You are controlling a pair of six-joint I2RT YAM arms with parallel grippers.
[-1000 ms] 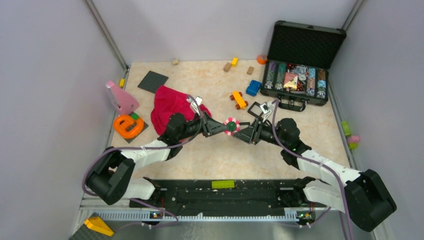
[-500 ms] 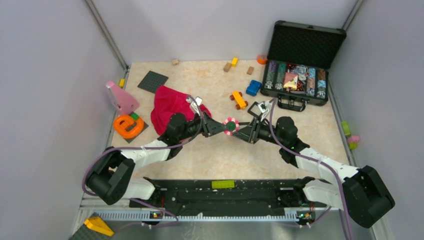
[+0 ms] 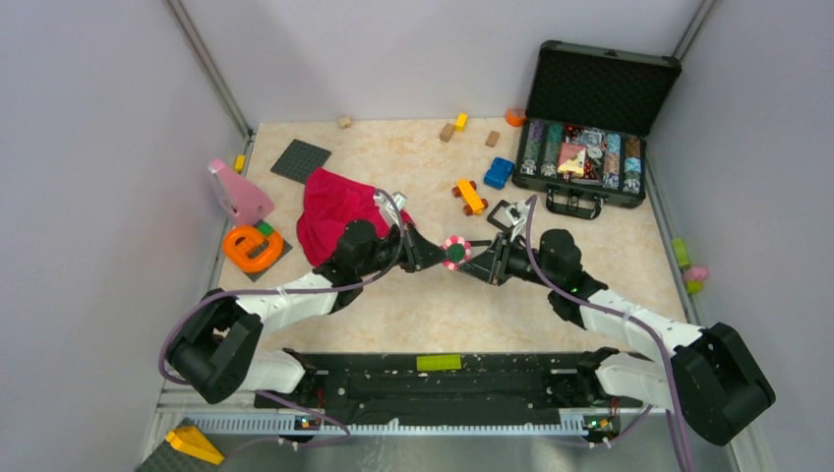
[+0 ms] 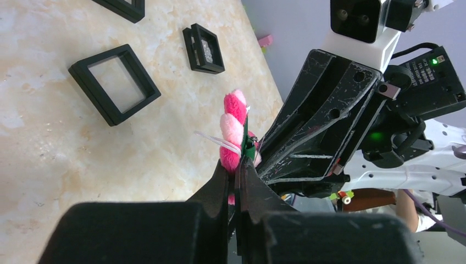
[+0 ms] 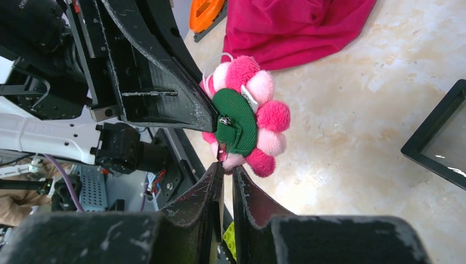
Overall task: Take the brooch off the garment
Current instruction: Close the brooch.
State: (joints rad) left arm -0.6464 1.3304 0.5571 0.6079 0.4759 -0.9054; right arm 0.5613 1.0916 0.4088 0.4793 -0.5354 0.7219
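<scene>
On the left I saw the magenta garment (image 3: 332,208) lying bunched on the table (image 3: 423,315). Just right of it, my left gripper (image 3: 439,254) was clenched on the rim of the brooch (image 3: 454,253). The brooch stood on edge between the two arms, clear of the cloth, with its green backing turned toward the right arm. From the right, my right gripper (image 5: 225,166) met the brooch's lower edge with jaws almost together. I could not tell whether they pinched it or stood released.
</scene>
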